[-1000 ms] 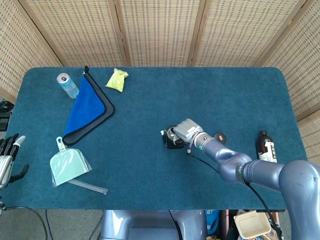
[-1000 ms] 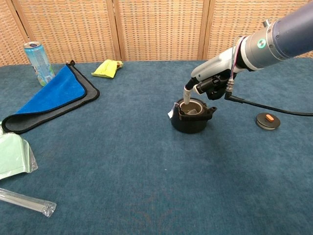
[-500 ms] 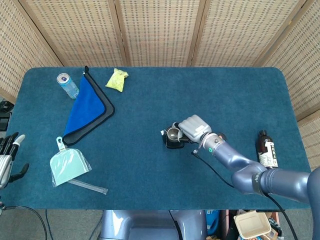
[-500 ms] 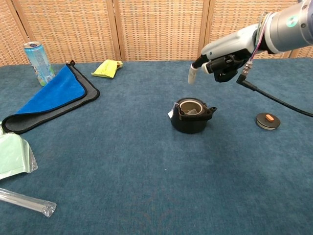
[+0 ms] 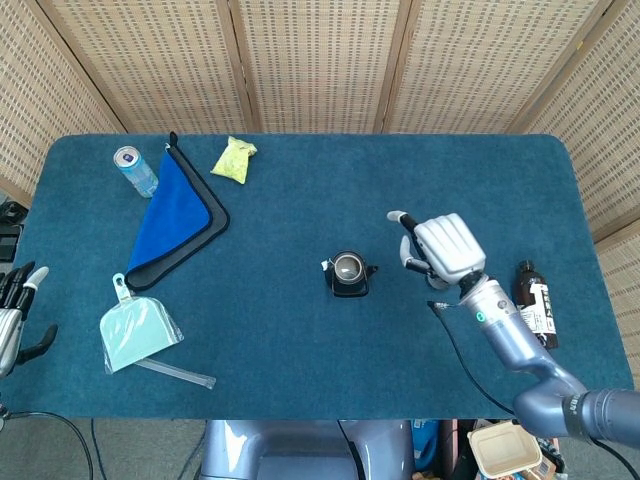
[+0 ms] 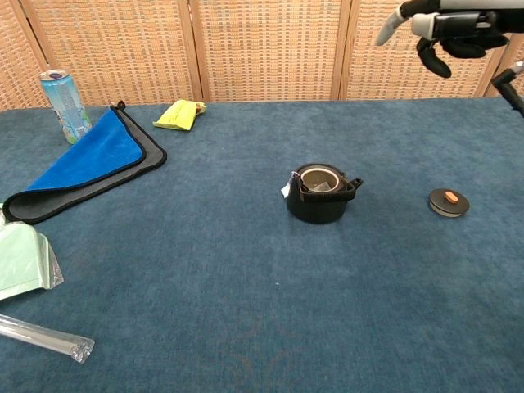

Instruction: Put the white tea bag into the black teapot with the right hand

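Already the white tea bag (image 6: 320,186) sat inside the black teapot (image 6: 320,196), w/ its tag hanging over the rim. Right hand (image 5: 443,247) hovered raised, well apart, to the pot's right, fingers loosely spread, holding nothing. Left hand (image 5: 14,312) was far off at the table's left edge, fingers apart, empty.

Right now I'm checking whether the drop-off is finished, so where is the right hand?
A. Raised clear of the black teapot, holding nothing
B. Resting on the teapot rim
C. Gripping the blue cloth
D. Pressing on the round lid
A: the right hand hangs high above the table with fingers apart and nothing in them, well off to the side of the black teapot.
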